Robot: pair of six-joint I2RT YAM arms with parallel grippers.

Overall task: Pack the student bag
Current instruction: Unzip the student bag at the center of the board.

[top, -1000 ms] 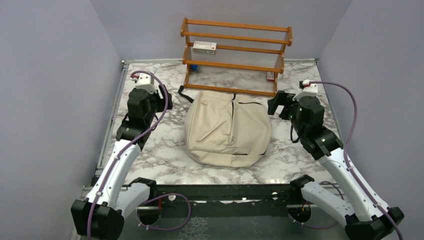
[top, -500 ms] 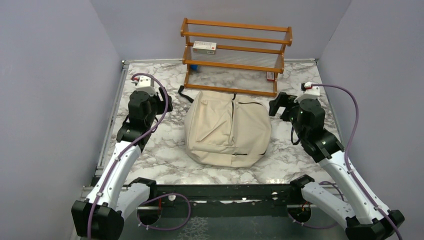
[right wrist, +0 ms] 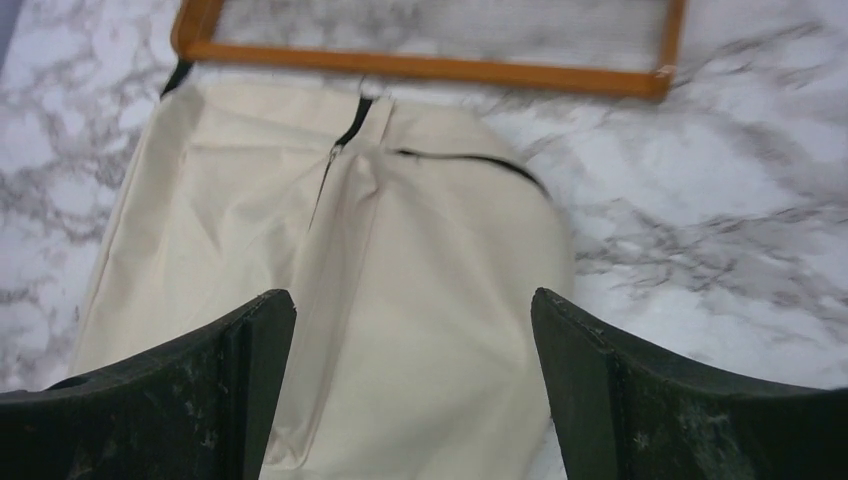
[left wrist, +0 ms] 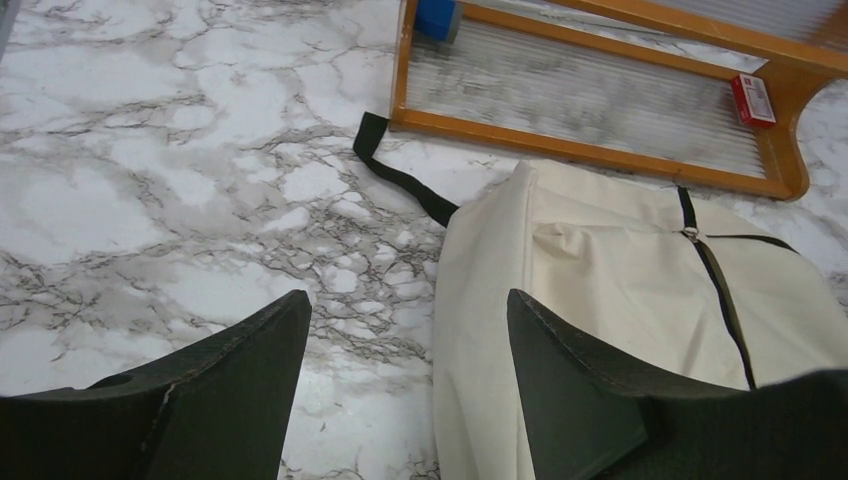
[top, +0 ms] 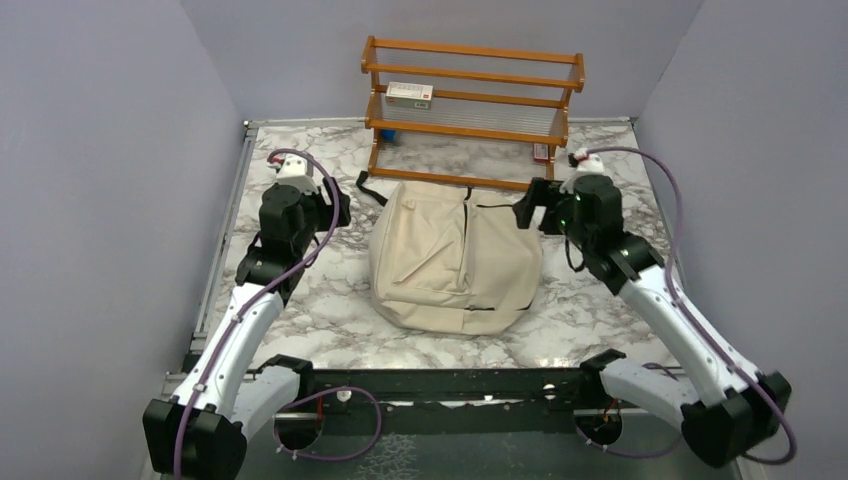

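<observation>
The student bag (top: pixel 455 258) is a cream canvas backpack lying flat and zipped in the middle of the marble table, with a black strap (top: pixel 371 189) trailing at its far left. It also shows in the left wrist view (left wrist: pixel 640 300) and the right wrist view (right wrist: pixel 400 280). My left gripper (top: pixel 335 208) is open and empty, held over the table just left of the bag's far left corner (left wrist: pixel 405 300). My right gripper (top: pixel 528 208) is open and empty, above the bag's far right part (right wrist: pixel 410 300).
A wooden shelf rack (top: pixel 470 105) stands behind the bag. It holds a white and red box (top: pixel 409 94), a blue item (top: pixel 389 134) and a small red item (top: pixel 540 152). Grey walls close in the table on three sides.
My right gripper has moved slightly left, over the bag's far right part. My left arm has shifted only slightly.
</observation>
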